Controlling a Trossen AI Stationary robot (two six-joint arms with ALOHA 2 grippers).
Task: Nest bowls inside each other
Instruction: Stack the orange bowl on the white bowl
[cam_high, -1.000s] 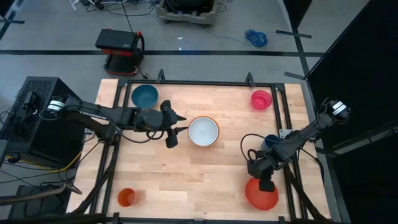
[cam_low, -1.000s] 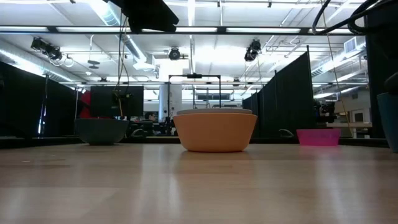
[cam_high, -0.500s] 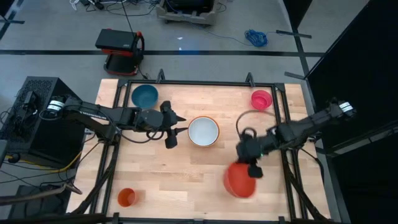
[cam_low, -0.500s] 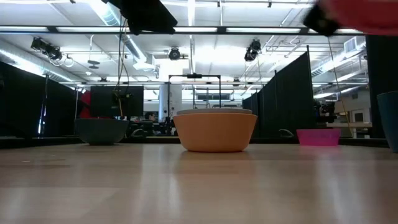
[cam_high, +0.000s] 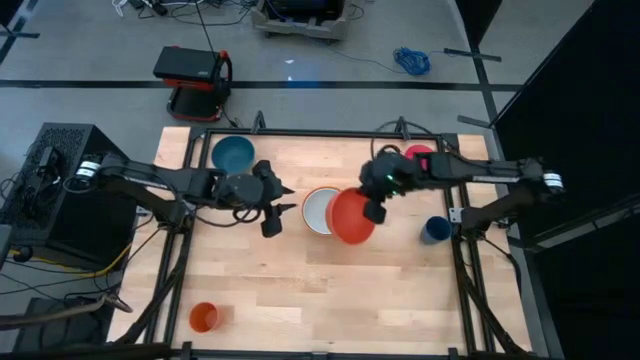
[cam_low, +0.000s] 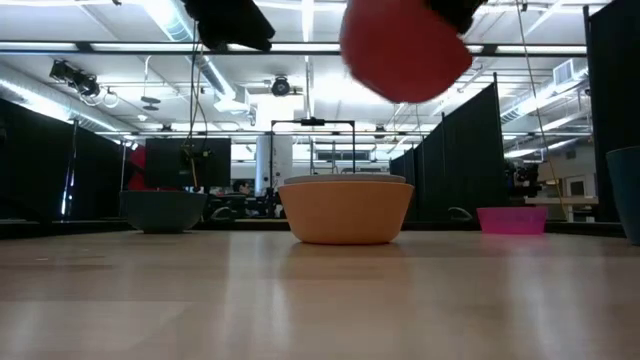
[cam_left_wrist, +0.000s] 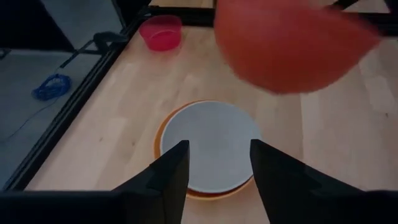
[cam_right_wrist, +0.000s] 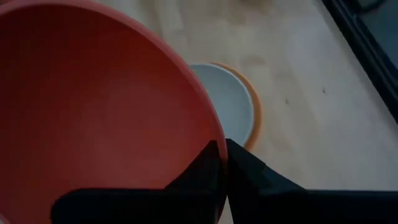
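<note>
The red bowl (cam_high: 352, 217) hangs in the air over the right side of the white bowl (cam_high: 319, 209), which sits nested in the orange bowl (cam_low: 346, 212) at the table's middle. My right gripper (cam_high: 373, 211) is shut on the red bowl. My left gripper (cam_high: 288, 200) stands open just left of the nested pair, its fingers (cam_left_wrist: 176, 169) apart with nothing between them. The teal bowl (cam_high: 233, 154) rests at the far left. The pink bowl (cam_high: 421, 157) rests at the far right, partly behind my right arm. My right gripper pinches the red bowl's rim (cam_right_wrist: 213, 138), one finger inside the bowl and one outside. The fingers slant down from the table's right side. The bowl is lifted clear (cam_low: 405, 48) and tilted, hanging above the nested pair.
A small orange cup (cam_high: 203, 317) stands near the front left corner, and a dark-blue cup (cam_high: 435, 229) stands by the right edge. A black frame (cam_high: 330, 133) runs around the tabletop. Bare wood lies across the near half.
My right gripper has swung from the near right corner up and toward the table's middle, carrying the red bowl. The bowl has been lifted off the table and now hangs tilted over the white bowl.
</note>
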